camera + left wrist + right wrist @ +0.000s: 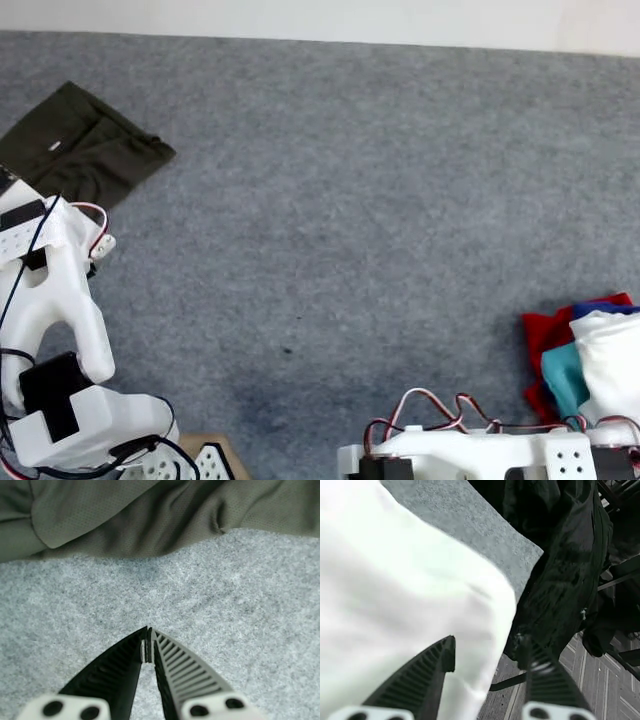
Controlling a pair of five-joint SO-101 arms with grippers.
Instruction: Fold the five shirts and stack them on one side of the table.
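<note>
Right tool (pixel 486 642), jaws spread and holding nothing, sits directly over the white shirt (pixel 395 605) topping the crumpled pile (pixel 547 340) at the right edge of the surface (pixel 350 200), while left tool (pixel 149 647), pinched closed and empty, hovers just short of the folded olive shirt (pixel 150 520) far across

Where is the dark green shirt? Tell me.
In the high view the dark green shirt lies at the far left corner of the table, just ahead of the left gripper, which is shut and apart from it.
</note>
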